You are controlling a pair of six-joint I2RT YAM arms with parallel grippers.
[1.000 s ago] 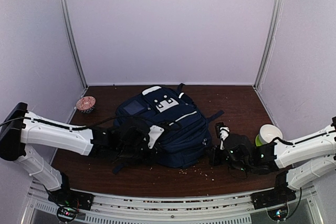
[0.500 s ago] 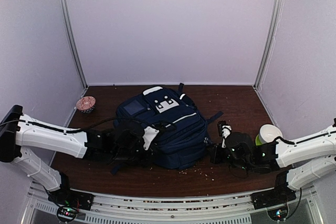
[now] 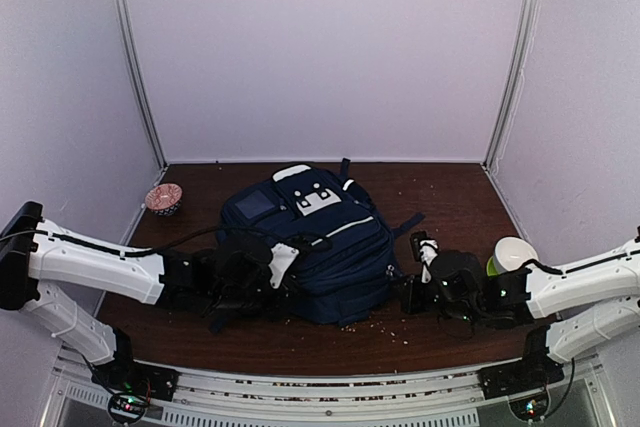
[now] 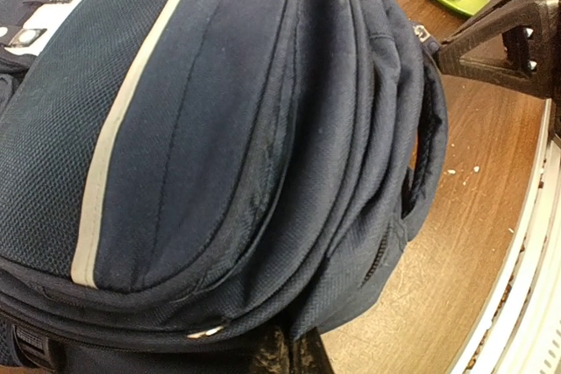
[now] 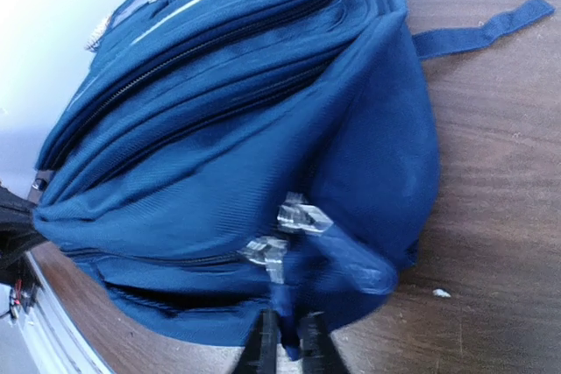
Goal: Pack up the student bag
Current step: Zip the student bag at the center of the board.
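Note:
The student bag (image 3: 318, 232), a navy backpack with white trim, lies on the brown table between both arms. My left gripper (image 3: 258, 275) is at the bag's near left edge, and in the left wrist view it (image 4: 287, 358) is shut, pinching a fold of the bag's (image 4: 219, 129) fabric. My right gripper (image 3: 408, 292) is at the bag's near right corner. In the right wrist view it (image 5: 287, 348) is starting to open on a blue zipper pull tab (image 5: 283, 309) that hangs from a clear slider (image 5: 267, 251) on the bag (image 5: 263, 111).
A small patterned bowl (image 3: 163, 198) sits at the far left of the table. A white cup on a green saucer (image 3: 512, 255) stands by the right arm. Crumbs lie scattered near the table's front edge (image 3: 370, 327). A loose strap (image 5: 482, 37) trails on the wood.
The left arm has drawn back a little to the left with the bag's fabric in its grip. The right gripper has started to open on the pull tab. The bag has barely moved.

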